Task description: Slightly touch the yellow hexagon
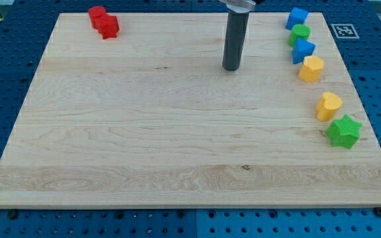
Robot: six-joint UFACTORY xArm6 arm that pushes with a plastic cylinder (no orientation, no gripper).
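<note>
The yellow hexagon (311,68) lies near the board's right edge, just below a blue block (303,50). My tip (230,68) stands on the board near the top middle, well to the left of the hexagon and apart from it, at about the same height in the view. A second yellow block, heart-like in shape (329,105), lies lower down the right edge.
A blue block (297,18) and a green round block (300,33) lie at the top right. A green star (344,131) lies below the yellow heart-like block. Two red blocks (103,22) touch at the top left. The wooden board (144,145) rests on a blue pegboard.
</note>
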